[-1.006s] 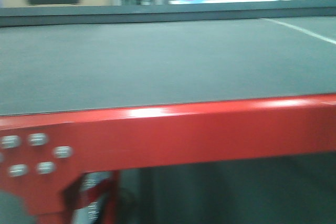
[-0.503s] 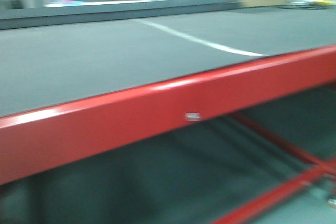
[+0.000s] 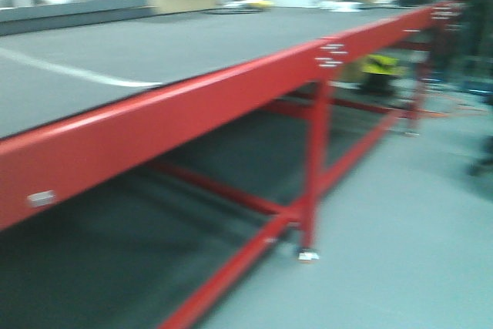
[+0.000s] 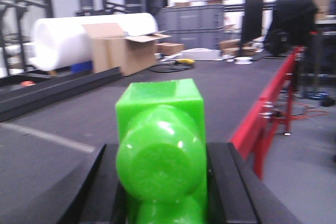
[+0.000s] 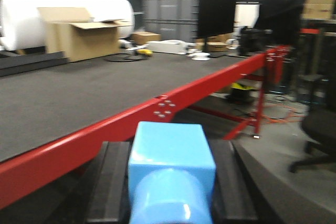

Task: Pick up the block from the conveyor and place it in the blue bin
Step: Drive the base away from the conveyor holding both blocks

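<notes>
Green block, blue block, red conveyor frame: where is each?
green block [image 4: 160, 161], left wrist view, its rounded front face.
blue block [image 5: 170, 145], right wrist view, its flat top.
red conveyor frame [image 3: 192, 113], front view, its side rail.

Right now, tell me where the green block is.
Left wrist view, centre: the green block sits between the left gripper fingers, conveyor ahead, its red rail to the right.

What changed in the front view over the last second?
The front camera swung right: the white line on the conveyor belt slid from the picture's upper right to its left, and the red frame went from level to slanting away, exposing its legs and the floor. The belt itself looks unchanged. Wrist views have no earlier pictures.
</notes>
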`<act>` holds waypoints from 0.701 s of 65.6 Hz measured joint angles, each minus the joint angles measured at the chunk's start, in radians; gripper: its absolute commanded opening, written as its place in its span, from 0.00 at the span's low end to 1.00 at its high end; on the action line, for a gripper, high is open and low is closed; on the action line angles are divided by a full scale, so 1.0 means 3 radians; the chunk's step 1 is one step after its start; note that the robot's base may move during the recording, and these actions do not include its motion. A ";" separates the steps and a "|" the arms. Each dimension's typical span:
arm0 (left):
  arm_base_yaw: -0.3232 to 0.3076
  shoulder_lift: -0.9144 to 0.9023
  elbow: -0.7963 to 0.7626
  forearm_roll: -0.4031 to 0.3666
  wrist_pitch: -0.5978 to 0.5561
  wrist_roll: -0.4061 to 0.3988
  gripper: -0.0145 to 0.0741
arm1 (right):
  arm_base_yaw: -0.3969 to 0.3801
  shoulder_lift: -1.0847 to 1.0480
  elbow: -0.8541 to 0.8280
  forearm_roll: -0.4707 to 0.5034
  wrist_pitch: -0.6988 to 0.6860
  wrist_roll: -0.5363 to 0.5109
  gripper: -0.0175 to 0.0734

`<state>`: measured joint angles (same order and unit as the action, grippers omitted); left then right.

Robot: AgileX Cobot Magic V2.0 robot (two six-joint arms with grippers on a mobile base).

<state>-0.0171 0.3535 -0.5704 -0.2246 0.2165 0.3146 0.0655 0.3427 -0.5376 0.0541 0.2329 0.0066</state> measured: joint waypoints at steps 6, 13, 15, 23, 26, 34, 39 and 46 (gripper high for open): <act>0.0000 0.0000 0.0000 0.0000 0.0000 0.0000 0.04 | 0.0000 0.0000 0.0000 0.0000 0.0000 0.0000 0.01; 0.0000 0.0000 0.0000 0.0000 0.0000 0.0000 0.04 | 0.0000 0.0000 0.0000 0.0000 0.0000 0.0000 0.01; 0.0000 0.0000 0.0000 0.0000 0.0000 0.0000 0.04 | 0.0000 0.0000 0.0000 0.0000 0.0000 0.0000 0.01; 0.0000 0.0000 0.0000 0.0000 0.0000 0.0000 0.04 | 0.0000 0.0000 0.0000 0.0000 0.0000 0.0000 0.01; 0.0000 0.0000 0.0000 0.0000 0.0000 0.0000 0.04 | 0.0000 0.0000 0.0000 0.0000 0.0000 0.0000 0.01; 0.0000 0.0000 0.0000 0.0000 0.0000 0.0000 0.04 | 0.0000 0.0000 0.0000 0.0000 0.0000 0.0000 0.01; 0.0000 0.0000 0.0000 0.0000 0.0000 0.0000 0.04 | 0.0000 0.0000 0.0000 0.0000 0.0000 0.0000 0.01; 0.0000 0.0000 0.0000 0.0000 0.0000 0.0000 0.04 | 0.0000 0.0000 0.0000 0.0000 0.0000 0.0000 0.01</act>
<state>-0.0171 0.3535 -0.5704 -0.2246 0.2165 0.3146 0.0655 0.3427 -0.5376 0.0541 0.2329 0.0066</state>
